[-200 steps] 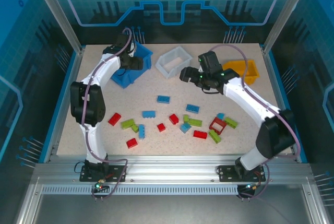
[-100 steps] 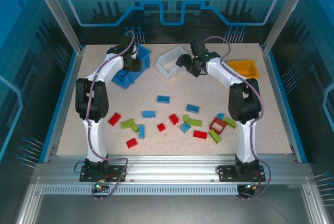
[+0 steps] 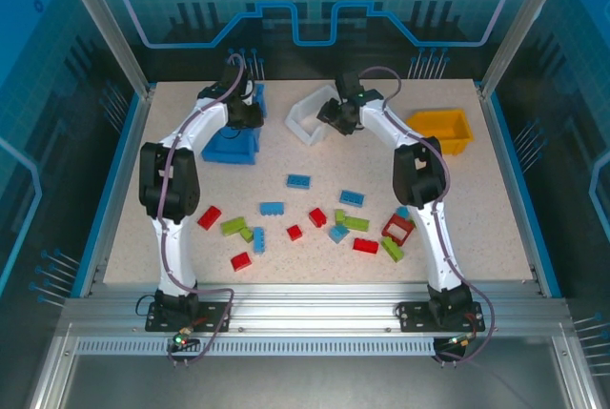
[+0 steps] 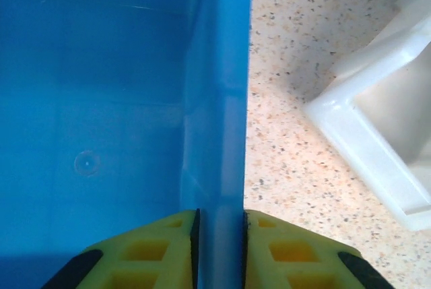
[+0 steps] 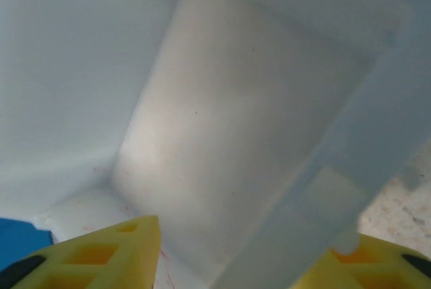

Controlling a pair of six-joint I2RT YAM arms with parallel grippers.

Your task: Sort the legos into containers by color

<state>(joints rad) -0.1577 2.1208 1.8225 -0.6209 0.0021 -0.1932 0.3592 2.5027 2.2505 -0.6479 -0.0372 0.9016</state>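
Pinching a side wall of the blue bin [image 4: 101, 100], the left gripper [image 4: 220, 218] has its yellow fingers [image 4: 148, 248] pressed flat on both faces, probably to drag or steady it; the right gripper [image 5: 242, 242] straddles a wall of the white bin [image 5: 222, 120], spread wide and holding nothing; both bins seem to be getting positioned before sorting; the legos [image 3: 316, 217] lie scattered on the speckled table [image 3: 477, 199], unsorted; the orange-yellow bin [image 3: 440, 130] sits far right; both wrist views cut off part of their bin's floor.
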